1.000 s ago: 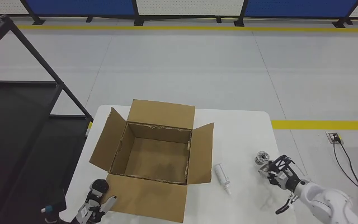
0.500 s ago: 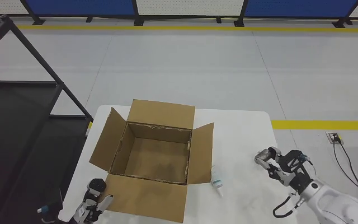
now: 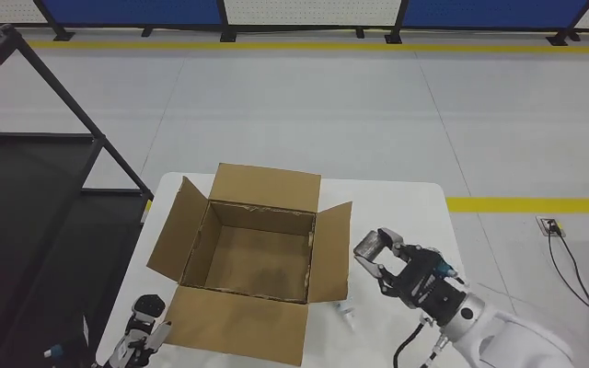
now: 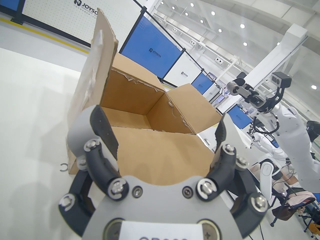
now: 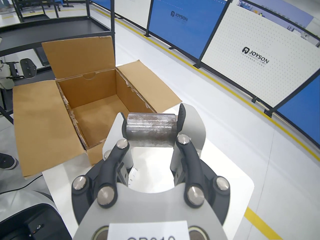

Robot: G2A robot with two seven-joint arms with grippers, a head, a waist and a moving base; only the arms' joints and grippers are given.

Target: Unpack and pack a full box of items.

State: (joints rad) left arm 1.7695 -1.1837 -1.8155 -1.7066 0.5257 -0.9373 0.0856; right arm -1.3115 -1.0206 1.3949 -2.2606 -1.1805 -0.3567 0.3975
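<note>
Right gripper (image 5: 152, 122) is clamped on a metal cylinder (image 5: 150, 129), held crosswise with its flat ends against the two pads. The cylinder surface is dull and mottled, and its underside is hidden by the fingers.

In the top view the gripper and its load sit just right of the right flap of the cardboard box (image 3: 244, 327). They are well above the table (image 3: 405, 207).

Box: four flaps folded outward. The near inner wall is hidden behind the near flap.

A small white item (image 3: 348, 311) lies on the table at the box's near-right corner, mostly covered by the flap — identity not legible. It is nearer than the held cylinder and apart from it.

Left gripper (image 4: 160, 118) — fingers spread wide, holding nothing. It is at the table's near-left corner, facing the box's near flap. Whether it touches the flap is unclear, and the top view cuts it off at the frame edge.
</note>
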